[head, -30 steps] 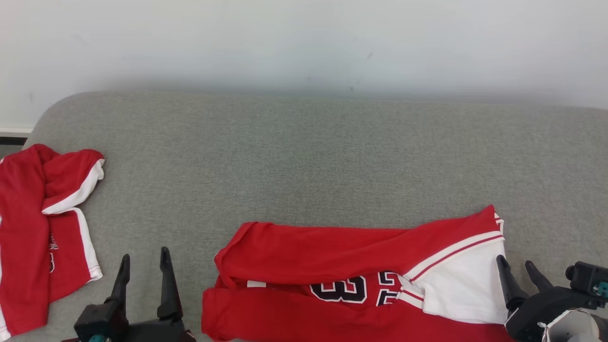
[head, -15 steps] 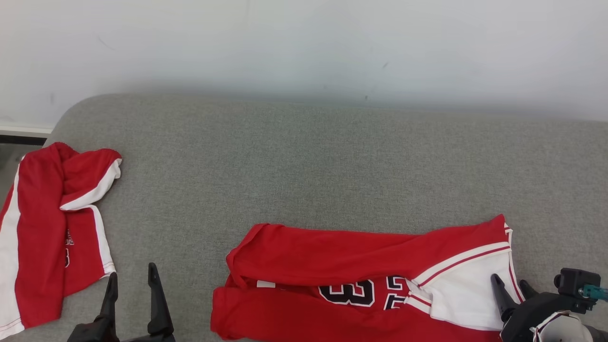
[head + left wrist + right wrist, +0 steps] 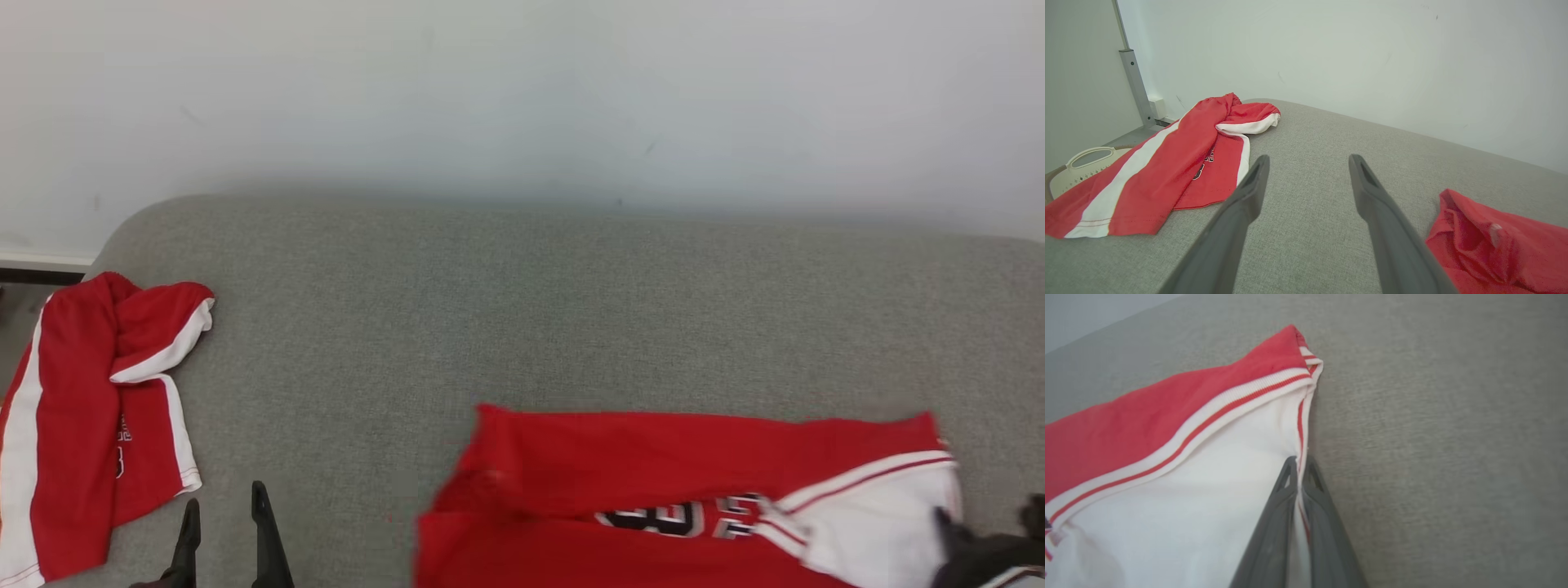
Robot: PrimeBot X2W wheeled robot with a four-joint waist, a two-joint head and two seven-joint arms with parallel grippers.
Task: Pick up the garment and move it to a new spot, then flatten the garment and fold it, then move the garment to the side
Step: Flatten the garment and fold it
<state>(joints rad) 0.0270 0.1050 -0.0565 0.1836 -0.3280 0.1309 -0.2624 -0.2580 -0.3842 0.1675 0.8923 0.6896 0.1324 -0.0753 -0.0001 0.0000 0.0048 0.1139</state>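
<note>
Task garment: I see the red basketball jersey (image 3: pixel 653 465), with its white side panel and black numerals, lying folded lengthwise on the near part of the grey fabric cushion (image 3: pixel 522 310), towards my right side; its red left end looks bunched in the left wrist view
Right gripper: my right gripper (image 3: pixel 1300 462) has its jaws pressed together on the jersey's white, red-striped side edge, a little below the upper corner; cloth runs between the two fingers
Left gripper: my left gripper (image 3: pixel 225 500) hovers with its jaws spread wide and nothing between them, over bare cushion between the two garments, touching neither
Other cloth: a second red garment (image 3: pixel 90 425) with white stripes lies crumpled at the cushion's left end, well apart from the jersey
Surroundings: a plain white wall (image 3: pixel 522 98) rises behind the cushion; a cream plastic basket (image 3: pixel 1086 163) with a handle sits just past the second garment
Clarity: the head view's lower right corner is blurred
</note>
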